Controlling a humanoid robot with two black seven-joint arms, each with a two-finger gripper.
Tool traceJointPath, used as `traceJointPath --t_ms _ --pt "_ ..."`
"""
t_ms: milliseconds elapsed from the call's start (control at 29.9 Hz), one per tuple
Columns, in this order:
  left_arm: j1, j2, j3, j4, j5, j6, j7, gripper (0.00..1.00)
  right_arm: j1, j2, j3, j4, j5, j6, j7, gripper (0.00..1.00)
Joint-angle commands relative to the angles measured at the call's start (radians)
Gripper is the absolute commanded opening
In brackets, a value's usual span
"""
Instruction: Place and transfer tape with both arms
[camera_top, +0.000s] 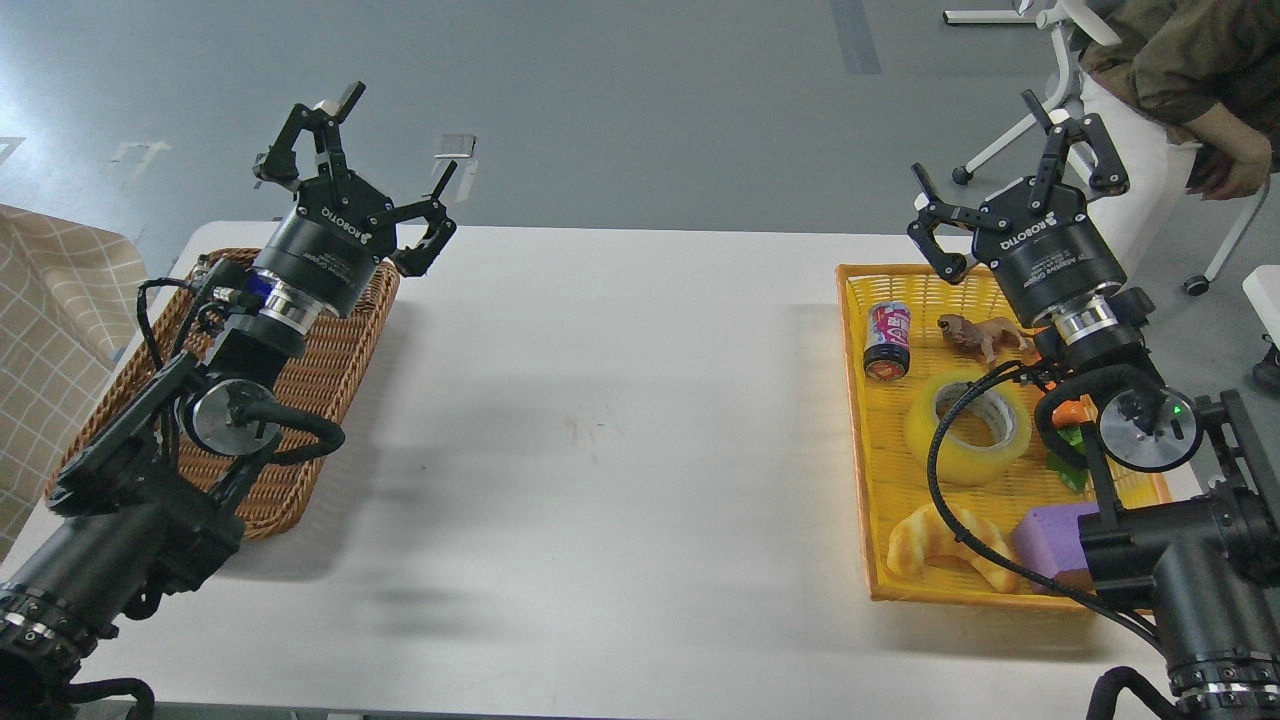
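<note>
The tape, a yellow translucent roll with a grey-white core, lies flat in the middle of the yellow tray on the right side of the table. My right gripper is open and empty, raised above the tray's far end, well beyond the tape. My left gripper is open and empty, raised above the far end of the brown wicker basket on the left.
In the tray lie a can, a brown toy animal, a pale croissant, a purple block and a green and orange item. A person sits on a chair behind the table's right end.
</note>
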Motion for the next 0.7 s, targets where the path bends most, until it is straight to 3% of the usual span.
traceJointPath --t_ms 0,668 --pt "0.000 0.000 0.000 0.000 -0.002 0.000 0.003 0.98 0.002 0.000 0.001 0.003 0.001 0.000 0.000 1.00" --pt "-0.014 -0.006 0.011 0.003 -0.012 0.000 -0.010 0.98 0.002 0.000 0.003 0.014 0.001 0.000 0.000 1.00"
